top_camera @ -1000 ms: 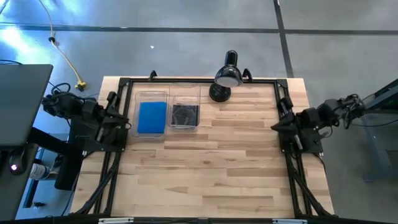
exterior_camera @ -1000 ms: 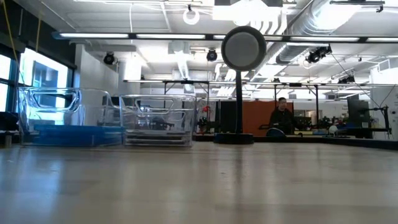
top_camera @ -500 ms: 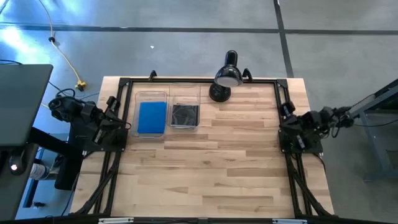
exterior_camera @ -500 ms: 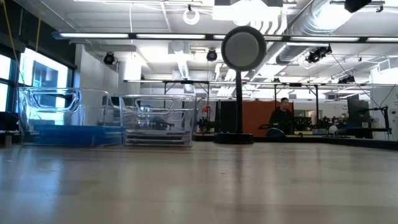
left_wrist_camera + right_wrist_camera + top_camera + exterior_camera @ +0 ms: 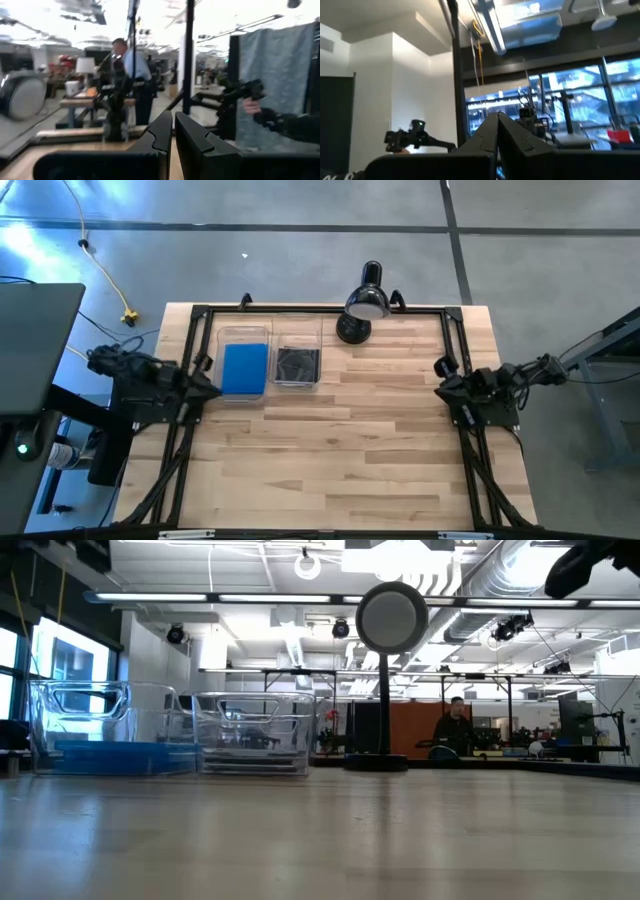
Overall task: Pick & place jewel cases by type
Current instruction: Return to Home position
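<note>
Your jewel cases (image 5: 244, 368), at the far edge of the table (image 5: 380, 460), look light, stiff, slick — pinch their edges (gently). Left gripper (image 5: 173, 132) and right gripper (image 5: 497, 131): pressed together, empty.

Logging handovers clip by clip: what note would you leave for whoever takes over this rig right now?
Grippers: left gripper shut, empty, at the table's left edge near the left bin; right gripper shut, empty, at the right edge.
Things: blue jewel cases in the left bin; dark jewel cases in the right bin beside it.
Done: sorting, as far as shows; no case lies outside the bins.
Left: probably only parking both arms.
</note>
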